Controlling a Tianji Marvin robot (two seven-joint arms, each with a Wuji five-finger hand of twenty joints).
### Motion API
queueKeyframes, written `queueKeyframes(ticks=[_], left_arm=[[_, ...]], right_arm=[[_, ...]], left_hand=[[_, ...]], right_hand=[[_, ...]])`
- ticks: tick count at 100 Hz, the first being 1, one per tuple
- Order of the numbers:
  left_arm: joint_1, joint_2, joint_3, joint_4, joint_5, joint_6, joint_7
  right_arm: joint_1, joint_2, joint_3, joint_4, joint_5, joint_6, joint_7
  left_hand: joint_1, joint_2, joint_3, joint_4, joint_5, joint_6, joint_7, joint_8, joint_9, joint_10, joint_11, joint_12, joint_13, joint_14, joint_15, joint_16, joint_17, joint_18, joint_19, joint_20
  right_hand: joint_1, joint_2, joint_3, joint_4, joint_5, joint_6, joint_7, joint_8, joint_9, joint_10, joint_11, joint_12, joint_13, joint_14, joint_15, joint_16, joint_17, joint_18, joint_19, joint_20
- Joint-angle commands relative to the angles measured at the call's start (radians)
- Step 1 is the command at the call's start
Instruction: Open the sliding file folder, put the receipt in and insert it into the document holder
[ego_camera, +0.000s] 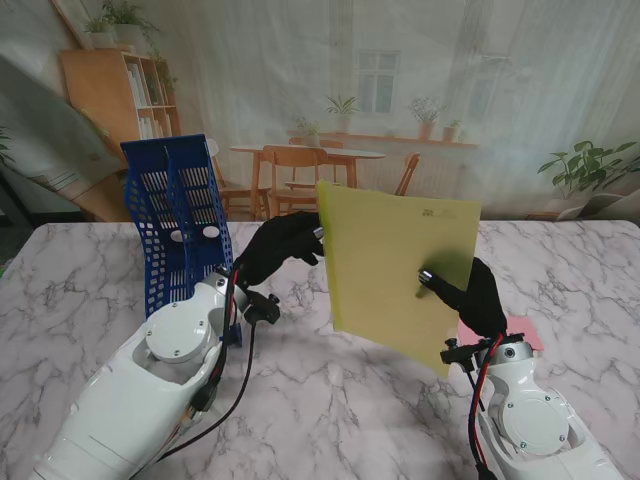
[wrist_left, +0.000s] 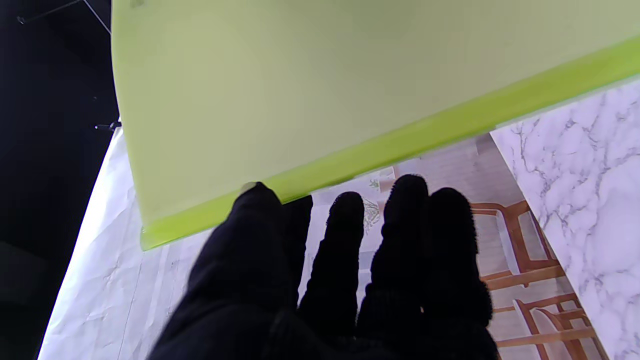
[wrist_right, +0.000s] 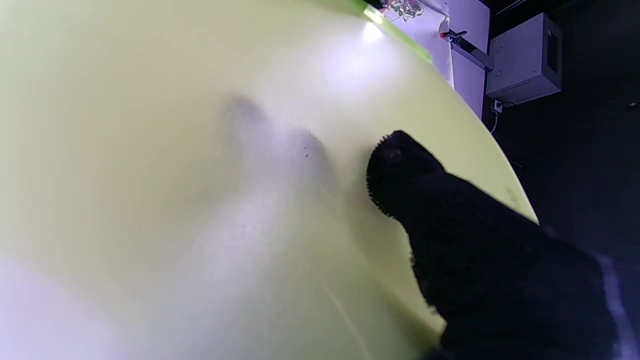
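Observation:
A yellow-green file folder (ego_camera: 400, 270) stands upright in the air over the middle of the table. My right hand (ego_camera: 470, 295) holds its right side, thumb (wrist_right: 400, 165) on the face toward me and fingers hidden behind. My left hand (ego_camera: 285, 245) is at the folder's upper left edge. Its thumb (wrist_left: 257, 200) presses on the bright green slide bar (wrist_left: 400, 145), one finger sits just behind the bar, and the other fingers (wrist_left: 410, 210) stretch out free. The blue mesh document holder (ego_camera: 180, 220) stands at the left. A pink receipt (ego_camera: 525, 330) lies on the table beside my right hand.
The marble table (ego_camera: 330, 400) stretches toward me between both arms. The document holder leans just left of my left forearm (ego_camera: 180, 340). A backdrop picture of a room hangs behind the table's far edge.

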Motion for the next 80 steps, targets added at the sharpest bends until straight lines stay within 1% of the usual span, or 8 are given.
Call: queueKeyframes(ticks=[1, 12, 21, 49, 57, 65, 68, 80], left_arm=[[-0.009, 0.007, -0.002, -0.011, -0.008, -0.005, -0.026], [-0.019, 0.008, -0.002, -0.012, -0.017, -0.009, -0.035], [-0.030, 0.006, 0.006, -0.010, -0.021, -0.008, -0.033], [-0.042, 0.003, 0.026, -0.025, -0.028, -0.008, -0.031], [-0.043, 0.001, 0.031, -0.025, -0.025, -0.007, -0.023], [-0.041, -0.001, 0.030, -0.025, -0.032, 0.000, -0.019], [-0.040, -0.002, 0.029, -0.025, -0.034, 0.002, -0.018], [-0.036, -0.001, 0.026, -0.025, -0.030, 0.005, -0.019]], right_arm=[[-0.001, 0.000, -0.001, 0.003, -0.003, -0.002, 0.000], [-0.001, 0.000, -0.001, 0.002, -0.001, -0.001, 0.002], [-0.001, 0.001, -0.001, 0.002, 0.003, -0.001, 0.006], [0.000, 0.000, -0.002, 0.003, -0.002, -0.003, 0.002], [0.001, -0.001, -0.003, 0.004, -0.004, -0.002, -0.002], [0.001, -0.002, -0.004, 0.003, -0.005, -0.003, -0.006], [0.001, -0.003, -0.005, 0.003, -0.007, -0.004, -0.010], [0.003, -0.005, -0.006, 0.005, -0.011, -0.008, -0.018]], left_hand=[[-0.037, -0.006, -0.038, 0.025, -0.034, -0.001, -0.041, -0.026, -0.024, -0.004, -0.022, -0.004, 0.005, -0.002, -0.021, -0.001, -0.012, -0.026, -0.006, -0.006], [-0.119, -0.008, -0.049, 0.016, -0.089, 0.015, -0.150, -0.108, -0.086, 0.003, -0.056, -0.028, -0.013, -0.005, -0.036, -0.003, -0.022, -0.029, -0.025, -0.013], [-0.116, -0.009, -0.044, 0.016, -0.084, 0.011, -0.156, -0.119, -0.087, 0.006, -0.052, -0.029, -0.009, -0.008, -0.032, 0.000, -0.021, -0.033, -0.022, -0.011], [0.036, -0.023, -0.001, 0.018, 0.045, -0.053, 0.059, 0.066, 0.058, -0.040, 0.043, 0.034, 0.062, -0.020, 0.025, 0.032, 0.032, -0.039, 0.046, 0.013], [0.090, 0.006, 0.002, 0.018, 0.062, -0.055, 0.135, 0.043, 0.108, -0.038, 0.068, 0.055, 0.097, -0.026, 0.047, 0.038, 0.064, -0.046, 0.069, 0.013], [0.093, 0.004, 0.046, 0.014, 0.078, -0.041, 0.154, 0.031, 0.140, -0.026, 0.080, 0.066, 0.123, -0.027, 0.056, 0.038, 0.087, -0.047, 0.079, 0.013], [0.093, 0.000, 0.071, -0.005, 0.079, -0.038, 0.165, 0.015, 0.147, -0.026, 0.073, 0.065, 0.131, -0.031, 0.052, 0.031, 0.095, -0.048, 0.079, 0.008], [0.093, -0.009, 0.104, -0.010, 0.073, -0.019, 0.169, -0.003, 0.156, -0.010, 0.068, 0.057, 0.145, -0.033, 0.047, 0.022, 0.113, -0.052, 0.078, 0.002]], right_hand=[[0.077, 0.067, 0.101, 0.024, 0.055, -0.170, 0.102, 0.045, 0.023, -0.009, 0.039, 0.010, 0.035, -0.007, 0.042, 0.013, 0.005, -0.038, 0.024, -0.015], [0.077, 0.067, 0.100, 0.024, 0.055, -0.171, 0.101, 0.045, 0.024, -0.008, 0.039, 0.009, 0.036, -0.007, 0.042, 0.014, 0.004, -0.036, 0.024, -0.015], [0.078, 0.067, 0.100, 0.024, 0.055, -0.169, 0.101, 0.044, 0.025, -0.006, 0.039, 0.009, 0.037, -0.007, 0.042, 0.014, 0.003, -0.035, 0.024, -0.016], [0.078, 0.070, 0.099, 0.025, 0.055, -0.169, 0.100, 0.042, 0.025, -0.008, 0.040, 0.007, 0.037, -0.005, 0.042, 0.016, 0.002, -0.035, 0.023, -0.016], [0.079, 0.071, 0.100, 0.025, 0.053, -0.170, 0.099, 0.043, 0.025, -0.007, 0.040, 0.007, 0.036, -0.004, 0.041, 0.016, 0.002, -0.034, 0.024, -0.016], [0.078, 0.072, 0.099, 0.025, 0.053, -0.170, 0.101, 0.044, 0.024, -0.008, 0.041, 0.008, 0.037, -0.006, 0.042, 0.017, 0.002, -0.034, 0.024, -0.016], [0.078, 0.073, 0.100, 0.025, 0.053, -0.171, 0.101, 0.044, 0.023, -0.008, 0.042, 0.008, 0.038, -0.006, 0.043, 0.017, 0.002, -0.034, 0.025, -0.016], [0.079, 0.074, 0.101, 0.025, 0.054, -0.173, 0.103, 0.047, 0.025, -0.009, 0.046, 0.009, 0.039, -0.007, 0.044, 0.018, 0.005, -0.034, 0.026, -0.016]])
